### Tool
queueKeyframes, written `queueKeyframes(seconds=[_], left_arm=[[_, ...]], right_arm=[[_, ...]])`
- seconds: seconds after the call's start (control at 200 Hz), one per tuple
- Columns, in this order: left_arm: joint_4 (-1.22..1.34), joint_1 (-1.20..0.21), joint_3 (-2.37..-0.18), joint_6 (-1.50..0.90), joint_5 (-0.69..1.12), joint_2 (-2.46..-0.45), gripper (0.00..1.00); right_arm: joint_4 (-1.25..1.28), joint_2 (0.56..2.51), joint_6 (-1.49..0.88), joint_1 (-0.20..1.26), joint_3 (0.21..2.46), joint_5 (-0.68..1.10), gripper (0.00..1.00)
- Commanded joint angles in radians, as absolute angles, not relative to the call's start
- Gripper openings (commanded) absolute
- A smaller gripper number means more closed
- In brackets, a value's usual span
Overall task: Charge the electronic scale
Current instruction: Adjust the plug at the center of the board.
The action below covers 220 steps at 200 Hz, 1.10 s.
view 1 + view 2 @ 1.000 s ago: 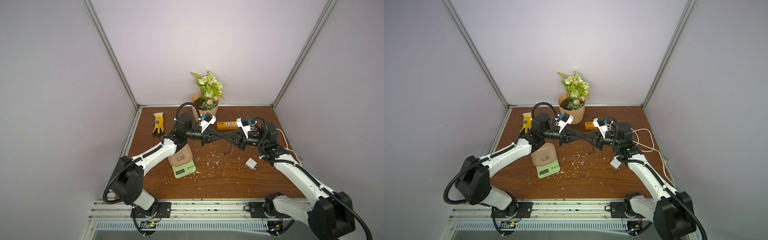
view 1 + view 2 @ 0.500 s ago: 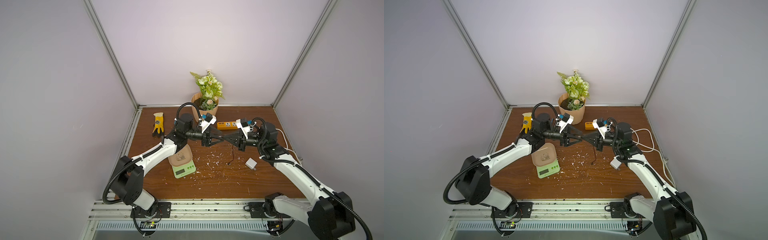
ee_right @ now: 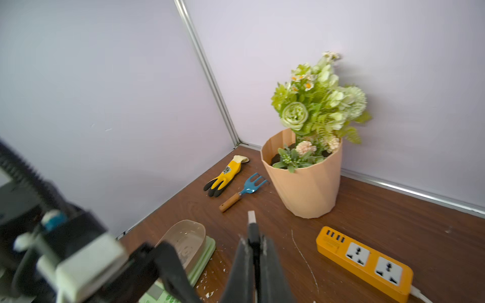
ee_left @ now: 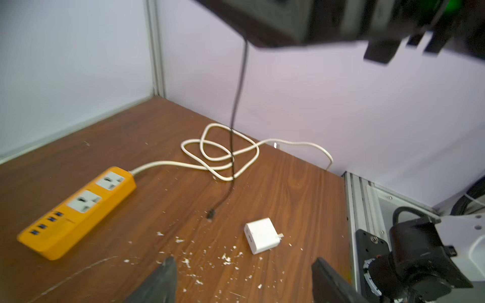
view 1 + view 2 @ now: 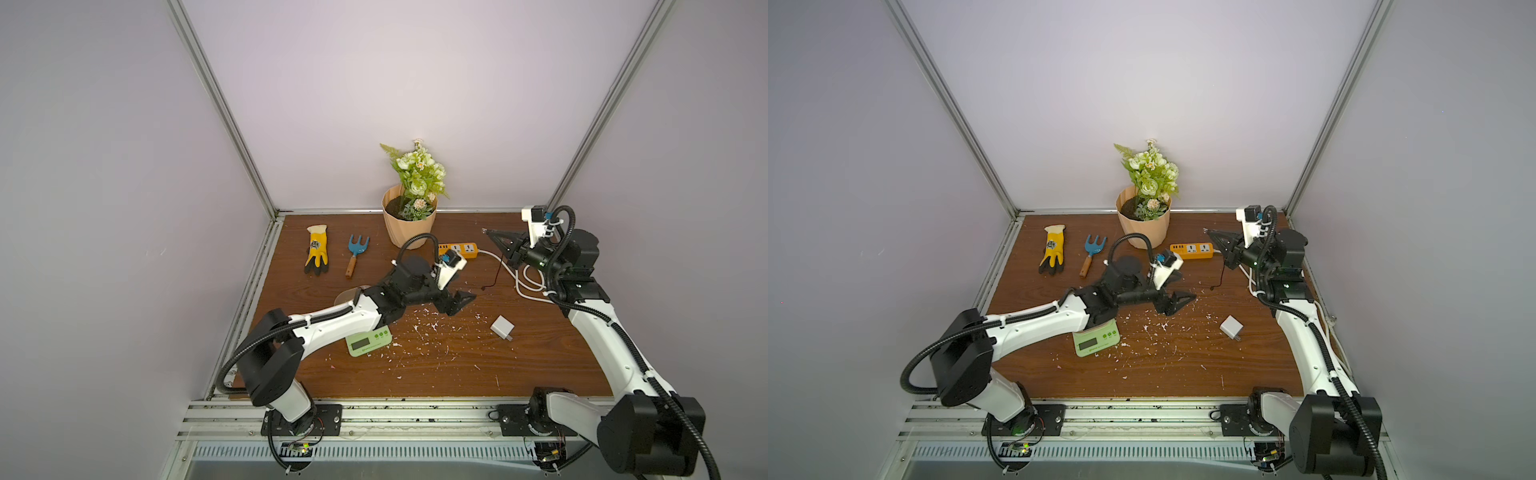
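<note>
Lilac walls close in a brown wood surface strewn with white flecks. On its left half sits the scale, display end toward the front rail. The left forearm crosses over its tan tray and hides most of it in both top views.

The left fingers reach past the scale toward the middle of the surface and hang high over the flecks, apart from the scale. They are spread wide with nothing between them, as the left wrist view shows. A white charger lies on the wood a little beyond them, untouched.

The right fingers are raised near the far right corner, well apart from the scale. They are clenched on one end of a thin black cable, and in the right wrist view a pale plug tip pokes out past their tips. The rest of the cable hangs straight down. Whether its lower plug touches the wood or hangs just over it I cannot tell. That plug is between the charger and an orange strip. The strip's white cord coils beneath the right wrist.

Along the back stand a pot of green flowers, a blue fork and a yellow glove.
</note>
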<state>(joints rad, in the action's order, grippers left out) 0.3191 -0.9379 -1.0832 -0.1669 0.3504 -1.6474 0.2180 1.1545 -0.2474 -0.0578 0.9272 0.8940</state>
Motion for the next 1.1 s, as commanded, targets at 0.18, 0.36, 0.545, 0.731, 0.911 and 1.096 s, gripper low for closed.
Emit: queueKeyframes(seconds=[0.18, 0.36, 0.545, 0.731, 0.911, 1.096], left_arm=[[0.191, -1.059, -1.304, -0.089, 0.263, -1.959, 0.80], [0.124, -1.128, -1.451, -0.156, 0.050, -2.103, 0.88], [0.110, -1.177, -1.573, -0.257, -0.070, -2.207, 0.99], [0.066, -1.196, -1.658, -0.277, -0.079, -2.283, 0.99], [-0.022, -1.197, -1.705, -0.287, -0.159, -2.317, 1.00], [-0.019, -1.162, -1.605, -0.297, -0.209, -2.243, 1.00]], right_arm=[[0.186, 1.134, -0.325, -0.186, 0.949, 0.832, 0.00], [0.128, 1.104, -0.316, -0.212, 0.963, 0.762, 0.00], [0.086, 1.074, -0.302, -0.216, 0.980, 0.719, 0.00], [0.069, 1.074, -0.301, -0.216, 0.983, 0.713, 0.00], [0.076, 1.078, -0.304, -0.216, 0.982, 0.724, 0.00], [0.074, 1.085, -0.300, -0.216, 0.983, 0.730, 0.00]])
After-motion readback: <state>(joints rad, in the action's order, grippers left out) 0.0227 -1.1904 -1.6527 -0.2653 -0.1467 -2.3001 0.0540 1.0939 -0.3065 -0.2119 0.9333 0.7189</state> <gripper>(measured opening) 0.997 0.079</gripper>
